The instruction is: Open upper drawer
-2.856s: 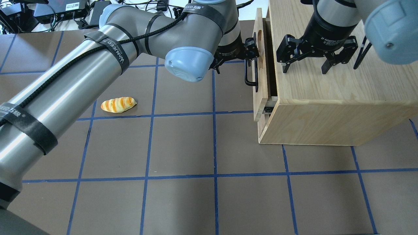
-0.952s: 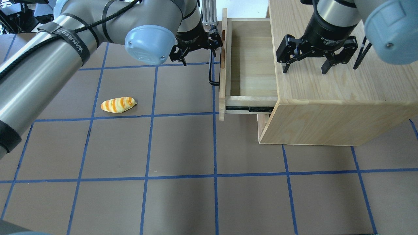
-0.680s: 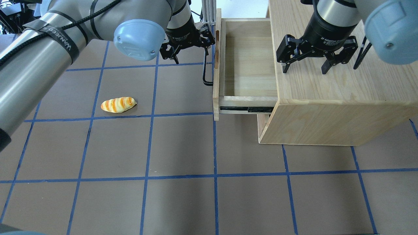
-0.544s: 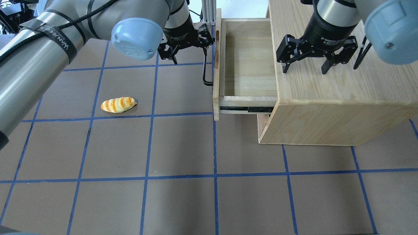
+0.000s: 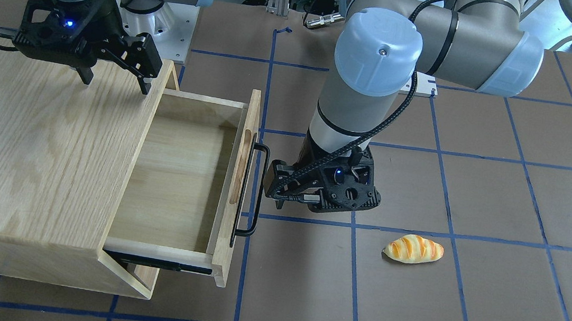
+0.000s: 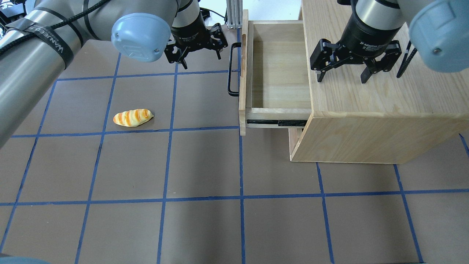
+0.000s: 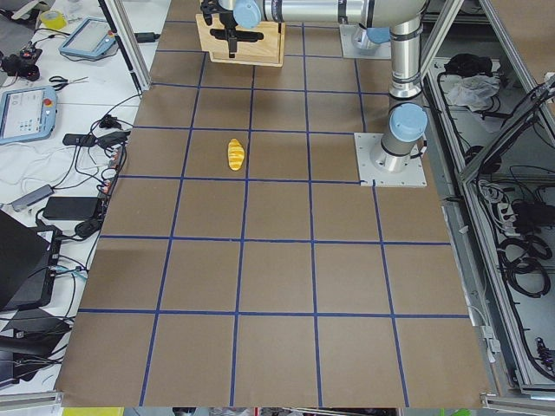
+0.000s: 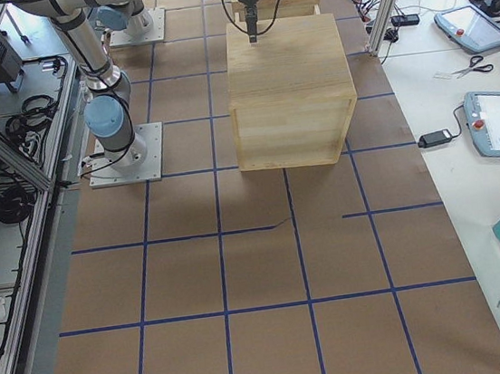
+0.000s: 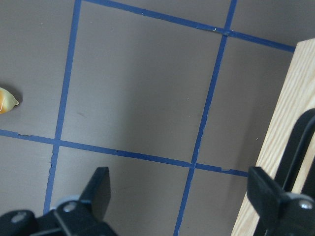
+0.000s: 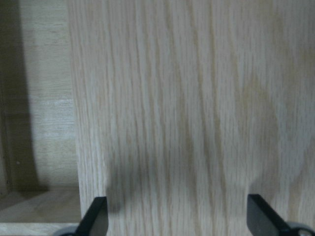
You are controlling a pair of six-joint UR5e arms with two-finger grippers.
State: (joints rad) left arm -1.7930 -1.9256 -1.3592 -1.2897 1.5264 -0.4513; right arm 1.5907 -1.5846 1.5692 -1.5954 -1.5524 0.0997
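The upper drawer (image 6: 280,69) stands pulled far out of the oak cabinet (image 6: 370,99), its light-wood inside bare (image 5: 177,181). Its black bar handle (image 6: 230,69) (image 5: 257,189) is free. My left gripper (image 6: 200,58) (image 5: 322,199) is open and empty, a short way left of the handle and not touching it. In the left wrist view the open gripper (image 9: 177,182) is over the mat, with the drawer front (image 9: 290,142) at the right. My right gripper (image 6: 342,75) (image 5: 113,81) is open just above the cabinet top (image 10: 197,98).
A toy bread loaf (image 6: 132,117) (image 5: 414,248) lies on the brown mat left of the drawer. The mat has blue tape grid lines. Cables and devices lie beyond the table's far left edge (image 6: 69,13).
The drawer slid from barely open to far out, pulled by my left gripper. That gripper has since let go of the handle and moved left, away from it. The right arm has not moved.
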